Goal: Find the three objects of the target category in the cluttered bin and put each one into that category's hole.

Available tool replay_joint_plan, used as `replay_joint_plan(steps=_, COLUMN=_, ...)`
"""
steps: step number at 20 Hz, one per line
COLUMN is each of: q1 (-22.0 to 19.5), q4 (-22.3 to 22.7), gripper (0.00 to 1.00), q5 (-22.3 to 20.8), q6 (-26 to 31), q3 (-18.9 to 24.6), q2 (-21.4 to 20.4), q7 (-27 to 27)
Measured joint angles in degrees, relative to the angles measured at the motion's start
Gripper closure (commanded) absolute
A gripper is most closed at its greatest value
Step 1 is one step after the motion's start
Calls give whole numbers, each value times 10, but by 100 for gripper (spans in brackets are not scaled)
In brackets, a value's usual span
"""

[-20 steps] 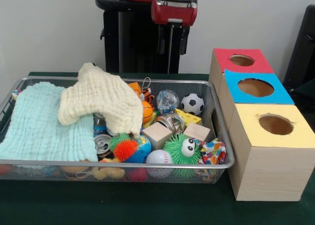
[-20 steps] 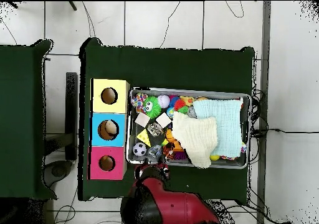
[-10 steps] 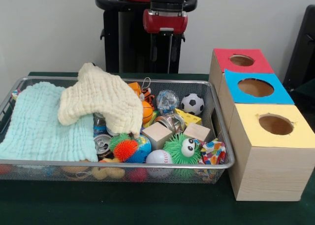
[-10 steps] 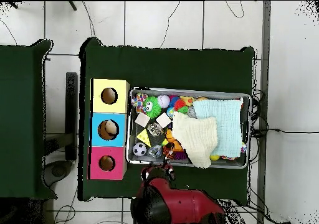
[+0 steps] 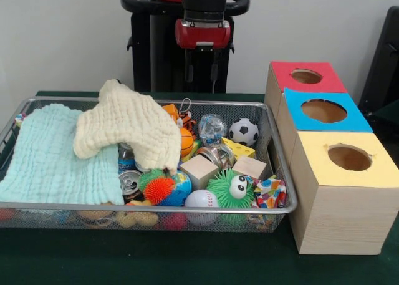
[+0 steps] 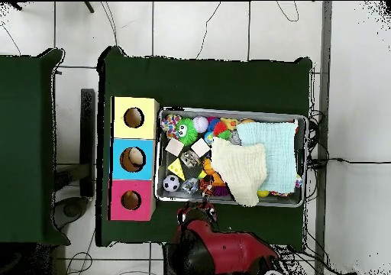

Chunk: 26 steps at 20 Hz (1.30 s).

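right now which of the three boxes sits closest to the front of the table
The yellow-topped box. It ends the row nearest the camera in the front view; the blue-topped box is in the middle, the red-topped box farthest.

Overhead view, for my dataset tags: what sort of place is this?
Probably a robotics lab: a green-covered table on a tiled floor with loose cables, a wire mesh bin of toys and cloths, and three wooden boxes with coloured holed tops.
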Motion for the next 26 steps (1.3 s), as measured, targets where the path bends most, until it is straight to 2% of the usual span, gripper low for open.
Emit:
replay_joint_plan(steps=13, q1=0, q4=-32, gripper=0, q5=-27, q6=-79, q3=0, q2=58, q7=0)
replay_joint_plan(steps=19, q1=-10, q4=-41, gripper=0, q5=-45, q6=-81, q3=0, q2=76, q7=0)
replay_joint_plan(steps=26, q1=-43, q4=-52, gripper=0, q5=-69, q6=-81, q3=0, q2=88, q7=0)
